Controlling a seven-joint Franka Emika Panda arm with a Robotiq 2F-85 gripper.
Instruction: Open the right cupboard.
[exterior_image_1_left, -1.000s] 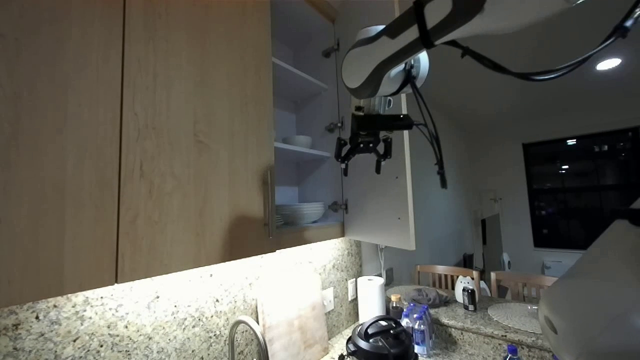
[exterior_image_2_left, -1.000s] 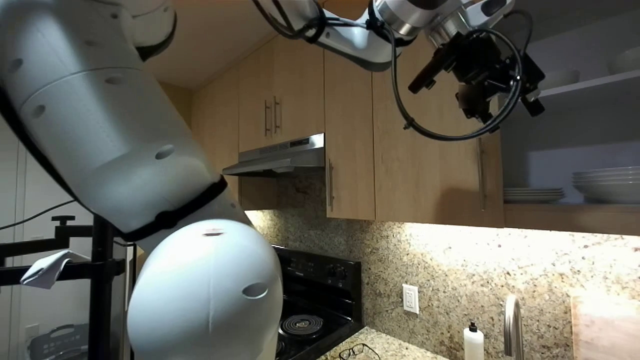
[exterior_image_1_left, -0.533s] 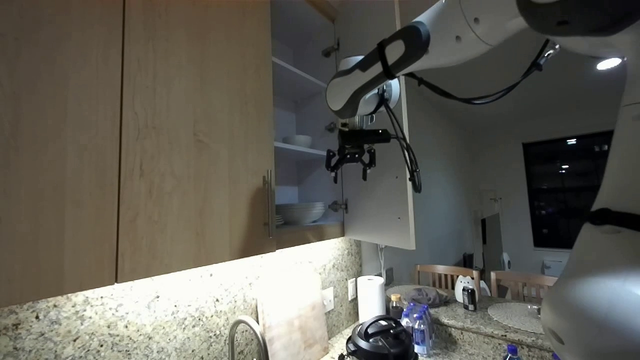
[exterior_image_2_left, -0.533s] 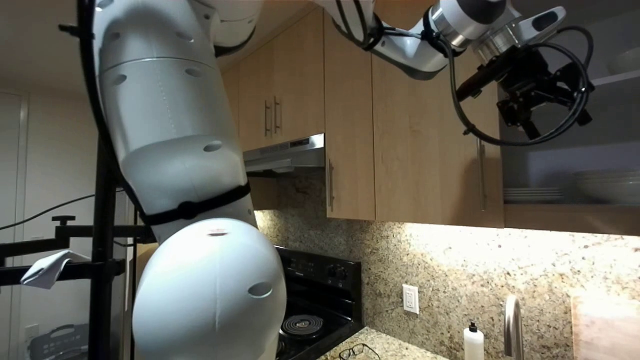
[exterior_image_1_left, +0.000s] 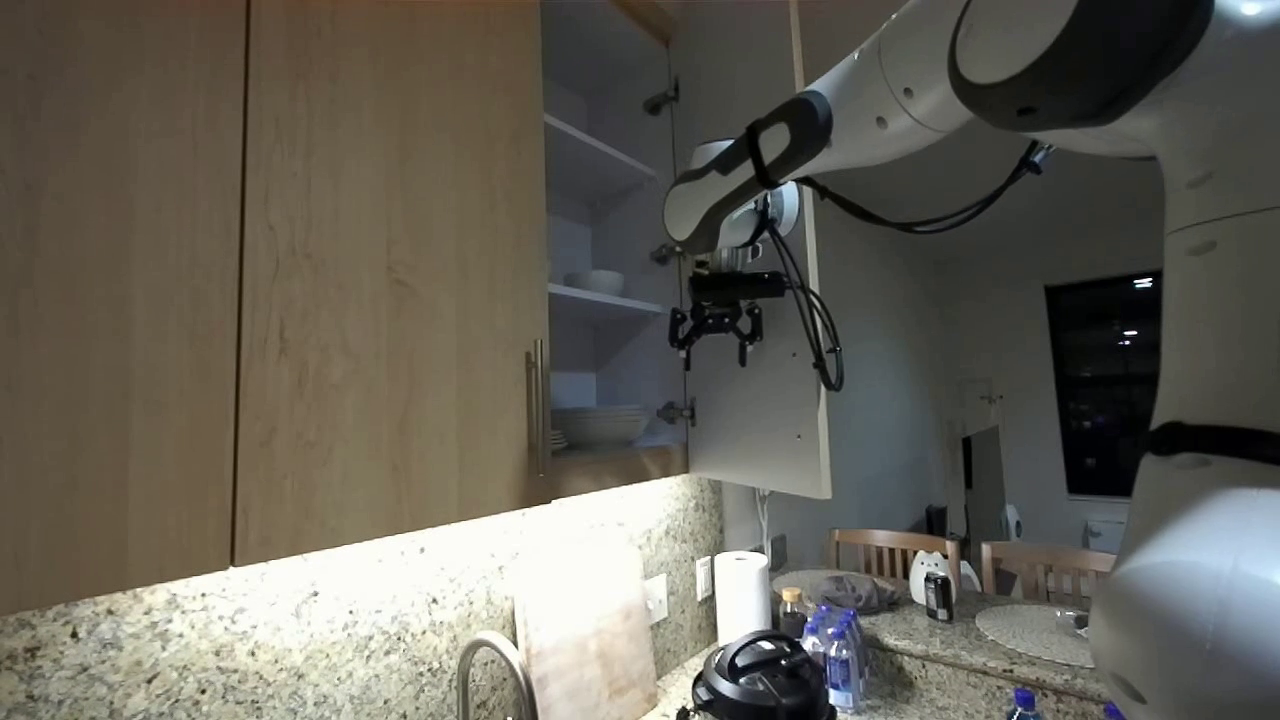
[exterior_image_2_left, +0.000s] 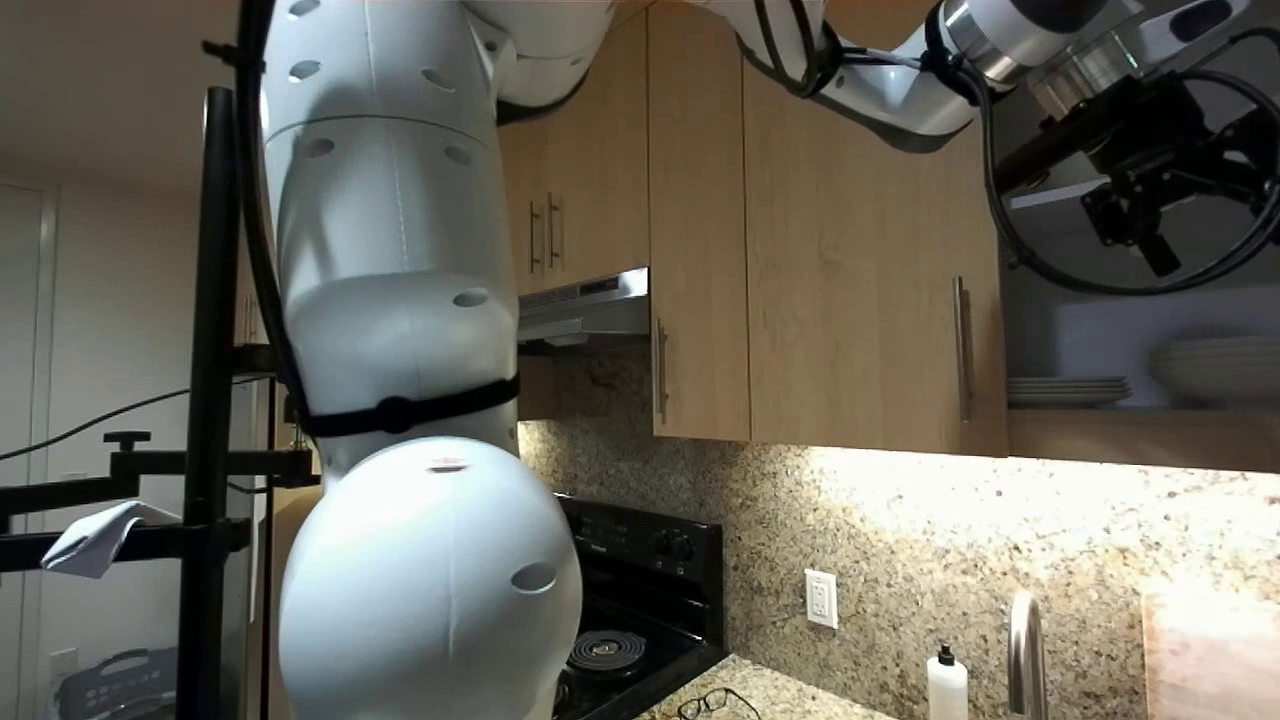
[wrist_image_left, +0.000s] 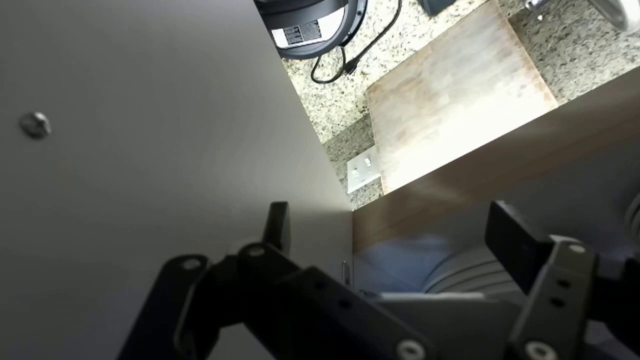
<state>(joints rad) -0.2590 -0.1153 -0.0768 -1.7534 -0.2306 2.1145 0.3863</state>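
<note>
"Gripper (exterior_image_1_left: 715, 358) wide, holding nothing: why?"
"Your right cupboard (exterior_image_1_left: 642, 362), past the closed doors (exterior_image_1_left: 395, 250), already stands open; you hover beside its swung-out door (exterior_image_1_left: 752, 430), probably with nothing left to pull."

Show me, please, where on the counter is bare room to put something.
Bare granite shows from the glasses toward the soap bottle, and between the can and round mat. Crowded: among the black cooker, bottles and paper towels.

Right cupboard (exterior_image_1_left: 622, 228) open, door (exterior_image_1_left: 755, 430) standing outward on metal hinges (exterior_image_1_left: 676, 412), pale inner side showing, white shelves (exterior_image_1_left: 605, 302) exposed
</note>
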